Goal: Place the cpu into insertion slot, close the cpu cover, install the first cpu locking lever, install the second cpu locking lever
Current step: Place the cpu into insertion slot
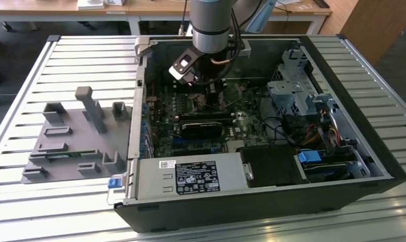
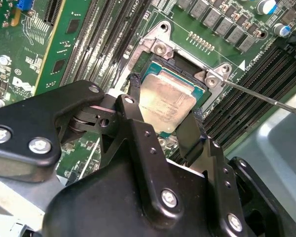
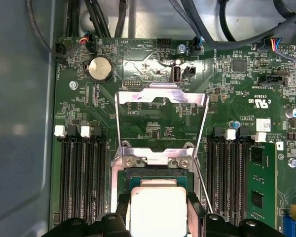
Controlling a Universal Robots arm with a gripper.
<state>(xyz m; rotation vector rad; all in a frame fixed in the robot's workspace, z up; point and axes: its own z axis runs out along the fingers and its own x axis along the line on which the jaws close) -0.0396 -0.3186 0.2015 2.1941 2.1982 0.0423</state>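
- Gripper [image 2: 166,102] stands over the socket [image 3: 153,174]; its two black fingers [image 2: 191,133] press on opposite edges of the chip [image 2: 168,94], pinching it.
- Chip lies level within the socket's outline; whether it is fully seated cannot be told.
- Chip's other two edges are free, with a narrow dark gap to the socket wall.
- Cover frame [image 3: 160,95] is swung open, well clear of the socket opening.
- Thin lever [image 2: 266,98] juts out beside one socket corner, apart from the fingers.
- Memory slots [image 3: 79,173] flank the socket closely on two sides.
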